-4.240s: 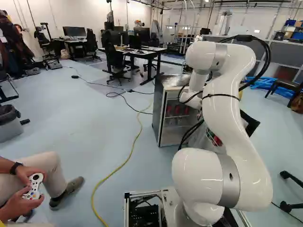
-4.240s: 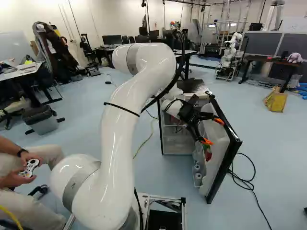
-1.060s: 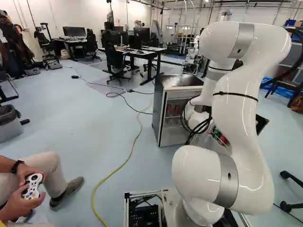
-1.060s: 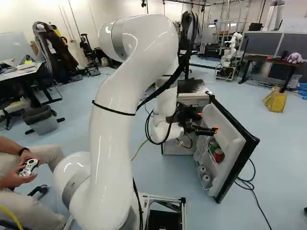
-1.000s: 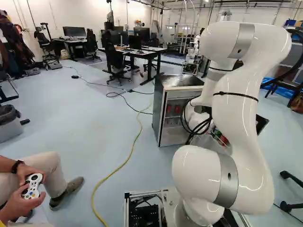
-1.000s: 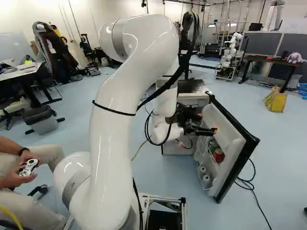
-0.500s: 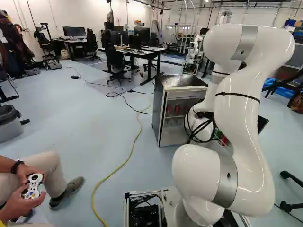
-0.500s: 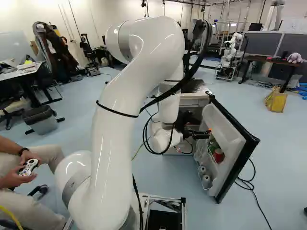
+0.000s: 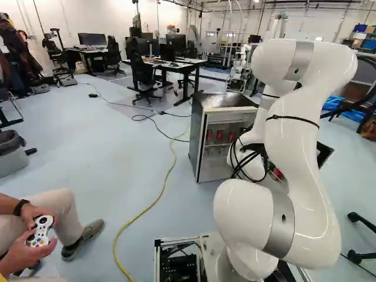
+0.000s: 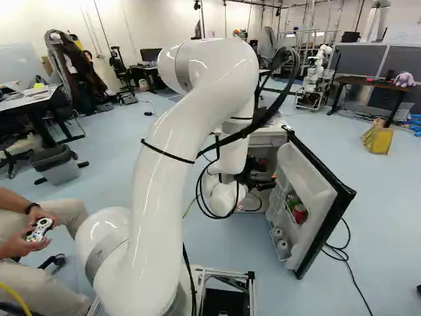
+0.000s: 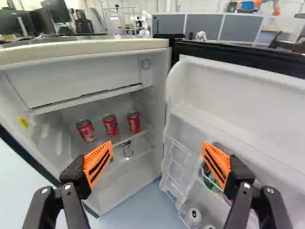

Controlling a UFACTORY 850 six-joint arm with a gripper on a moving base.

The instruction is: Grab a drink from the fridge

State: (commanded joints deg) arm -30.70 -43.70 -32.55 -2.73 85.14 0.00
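Since the red cans [image 11: 110, 126] stand upright on the fridge shelf [image 11: 122, 132], I hold my gripper [image 11: 157, 145] empty and spread wide, presumably to fit around one

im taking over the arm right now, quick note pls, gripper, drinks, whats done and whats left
Gripper: open, holding nothing, facing the fridge.
Drinks: three red cans in a row on a shelf inside; a silver-looking can below them. More in the door rack, including a green one and a red one.
Done: door stands wide open.
Left: pick a drink, close on it, bring it out. The red row looks like the clearest target.
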